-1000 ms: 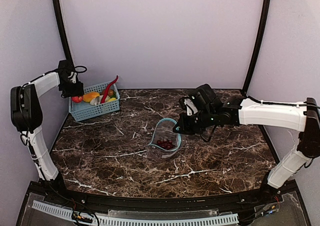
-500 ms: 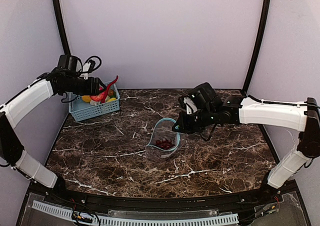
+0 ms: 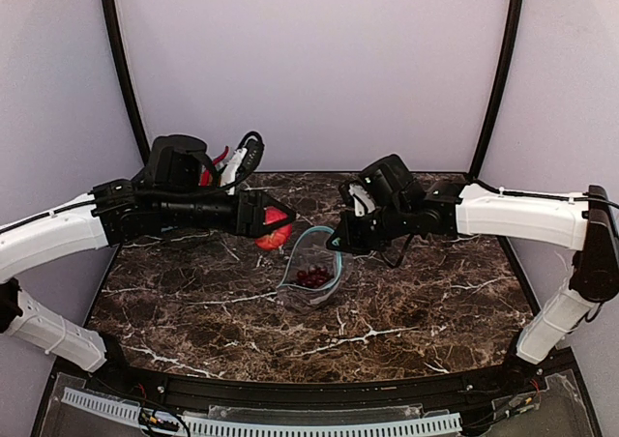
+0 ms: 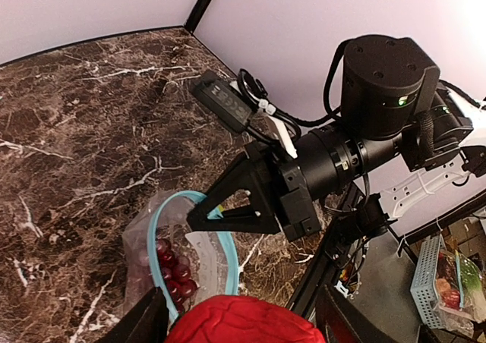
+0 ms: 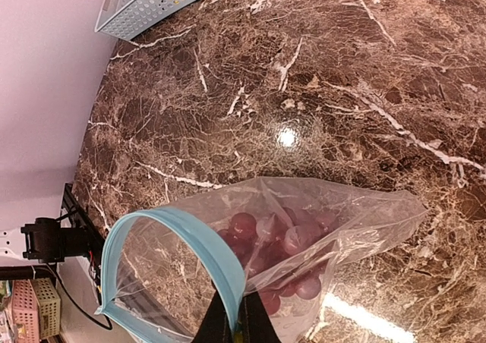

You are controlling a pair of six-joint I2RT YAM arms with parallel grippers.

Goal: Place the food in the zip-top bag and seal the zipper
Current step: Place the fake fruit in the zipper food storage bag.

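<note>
- Red fruit is clamped between the fingers of the left gripper. It hangs above the marble table, just left of the bag mouth and not over it yet.
- Zip-top bag lies mid-table with its body slumped on the marble and its mouth lifted on the far-right side. The grape bunch is already inside, low in the bag.
- Right gripper is pinched tight on the zipper at one spot on the right of the rim. That single pinch is all that props the teal loop open.
- Blue mesh basket shows clearly only in the right wrist view, well apart from the bag. What it contains can't be made out there.
- Step in hand, as a judgement: carry the fruit over the opening and let go.
- Risk: the left lip has no support. If the left fingers or the fruit brush it on the way in, the loop folds shut and the fruit lands on top of the film.
- Risk: the fruit looks wide against the opening. An off-centre drop hits the rim and the fruit rolls off across the marble.
- Risk: a downward push on the rim could drag the strip out of the right pinch. The bag would then flop and the grapes could spill.
- Risk: the two wrists are near each other. A straight-line approach could knock the left fingers into the right gripper body.
- Sealing is not started.
</note>
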